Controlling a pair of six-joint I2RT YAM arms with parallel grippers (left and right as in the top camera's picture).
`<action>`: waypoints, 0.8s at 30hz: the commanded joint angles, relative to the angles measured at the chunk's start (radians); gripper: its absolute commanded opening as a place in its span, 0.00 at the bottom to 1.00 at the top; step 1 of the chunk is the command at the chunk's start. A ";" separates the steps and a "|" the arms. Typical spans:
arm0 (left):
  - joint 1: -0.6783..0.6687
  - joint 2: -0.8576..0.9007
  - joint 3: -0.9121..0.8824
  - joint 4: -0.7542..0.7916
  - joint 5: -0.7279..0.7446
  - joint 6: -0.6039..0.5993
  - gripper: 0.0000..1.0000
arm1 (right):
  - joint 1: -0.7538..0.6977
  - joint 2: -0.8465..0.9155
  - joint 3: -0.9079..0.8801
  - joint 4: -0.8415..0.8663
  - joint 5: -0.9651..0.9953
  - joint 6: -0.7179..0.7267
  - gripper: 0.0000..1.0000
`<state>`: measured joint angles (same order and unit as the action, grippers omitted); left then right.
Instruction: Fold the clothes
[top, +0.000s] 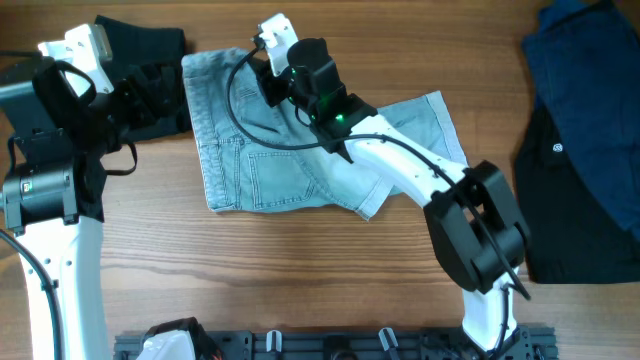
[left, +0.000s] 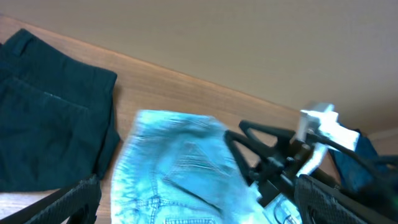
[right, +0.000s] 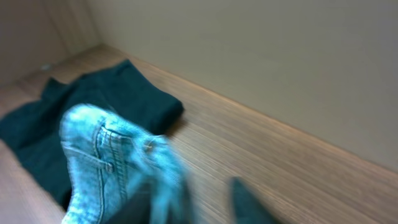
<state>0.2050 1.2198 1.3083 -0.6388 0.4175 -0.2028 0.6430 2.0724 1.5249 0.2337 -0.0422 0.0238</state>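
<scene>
Two arms share the work unevenly. The right gripper (top: 266, 75) is apparently letting go of a bunched edge of the light-blue washed denim shorts (top: 270, 165), though blur leaves this slightly uncertain. The edge is settling back toward the brown wooden tabletop (top: 300, 270). The rest lies flat, left of centre. The left gripper (top: 145, 95) hangs over a folded black garment (top: 150, 40), jaws open and empty, clear of the denim.

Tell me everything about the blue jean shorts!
The denim shorts are light blue and washed-looking, with stitched pockets and seams. They lie spread on the wooden table, rumpled at the right. The right pincer sits over their top edge; blur hides whether it grips. A black garment lies close beside them.
</scene>
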 joint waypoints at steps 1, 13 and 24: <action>0.005 -0.008 0.014 -0.013 0.003 0.017 1.00 | -0.038 -0.019 0.014 0.001 0.024 0.057 1.00; -0.008 -0.008 0.014 -0.017 0.005 0.016 1.00 | -0.122 -0.390 0.072 -0.999 0.022 0.387 1.00; -0.008 -0.002 0.014 -0.033 0.005 0.016 1.00 | -0.147 -0.376 -0.265 -1.058 -0.056 0.936 1.00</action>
<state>0.2031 1.2198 1.3083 -0.6716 0.4171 -0.2028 0.4957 1.6894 1.3281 -0.8738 -0.0280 0.8089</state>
